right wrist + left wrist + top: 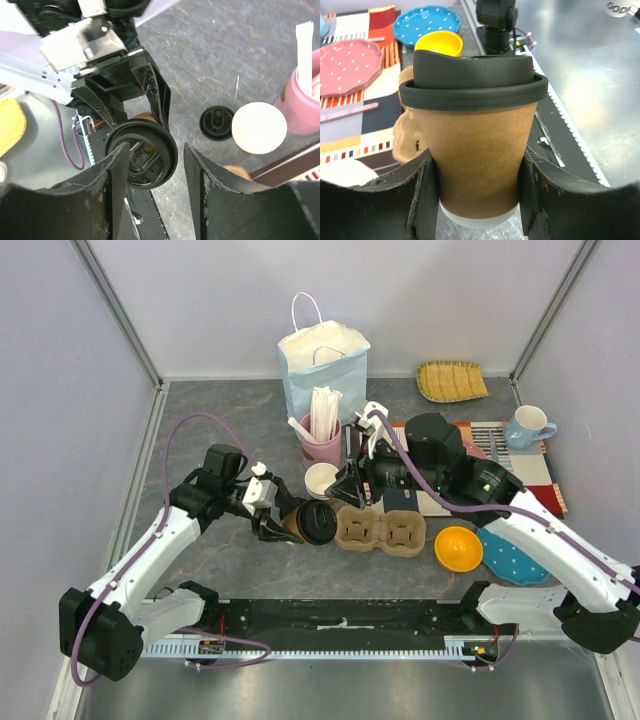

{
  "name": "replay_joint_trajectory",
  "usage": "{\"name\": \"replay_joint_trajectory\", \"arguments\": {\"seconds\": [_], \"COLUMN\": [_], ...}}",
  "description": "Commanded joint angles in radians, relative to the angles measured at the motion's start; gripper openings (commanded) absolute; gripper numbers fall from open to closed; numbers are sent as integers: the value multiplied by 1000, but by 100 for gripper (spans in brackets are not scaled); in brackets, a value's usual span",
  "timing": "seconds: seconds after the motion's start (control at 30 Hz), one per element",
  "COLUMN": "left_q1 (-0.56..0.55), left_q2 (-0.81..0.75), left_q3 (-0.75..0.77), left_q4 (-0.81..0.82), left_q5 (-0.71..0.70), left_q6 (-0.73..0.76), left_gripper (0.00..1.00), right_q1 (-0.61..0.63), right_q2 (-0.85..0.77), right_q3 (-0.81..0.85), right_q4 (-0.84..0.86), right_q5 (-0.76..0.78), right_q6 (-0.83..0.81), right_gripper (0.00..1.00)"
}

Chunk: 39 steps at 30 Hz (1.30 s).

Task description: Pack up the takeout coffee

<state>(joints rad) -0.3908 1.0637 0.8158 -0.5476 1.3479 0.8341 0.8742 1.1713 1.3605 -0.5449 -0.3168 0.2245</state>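
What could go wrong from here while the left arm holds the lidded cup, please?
1. The cup is strongly tilted in the left end effector, so its lid could leak or pop off.
2. The open right end effector hovers close to the lid, and a bump might knock the cup loose.
3. The carrier lies loose on the table, so an off-centre placement may shove it aside.

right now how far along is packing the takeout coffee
Done: the black lid is on the takeout coffee. In hand: the left end effector grips it, tilted, beside the pulp cup carrier. Left: seating it in the carrier, whose wells are both empty, or the paper bag behind.
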Motion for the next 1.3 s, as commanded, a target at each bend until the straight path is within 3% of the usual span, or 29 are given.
{"name": "replay_joint_trajectory", "arguments": {"seconds": [0.0,0.2,0.73,1.1,1.27], "left_q1": [-26,-31,-72,-74,-74], "left_q2": [-36,-48,-45,-34,-34], "left_q3": [-7,2,13,19,14], "left_q4": [1,3,3,3,3], "left_q5": [115,128,99,80,74], "left_q6": [-33,-50,-41,-33,-29], "left_gripper": [48,48,49,49,49], "right_q1": [-7,-7,-9,-7,-9], "right_q2": [-1,80,185,186,180], "right_q3": [97,176,235,247,275], "right_q4": [-114,-260,-299,-345,-359], "right_q5": [-177,-237,-284,-369,-426], "right_q6": [-215,-355,-514,-544,-547], "right_gripper": [54,67,48,50,55]}}
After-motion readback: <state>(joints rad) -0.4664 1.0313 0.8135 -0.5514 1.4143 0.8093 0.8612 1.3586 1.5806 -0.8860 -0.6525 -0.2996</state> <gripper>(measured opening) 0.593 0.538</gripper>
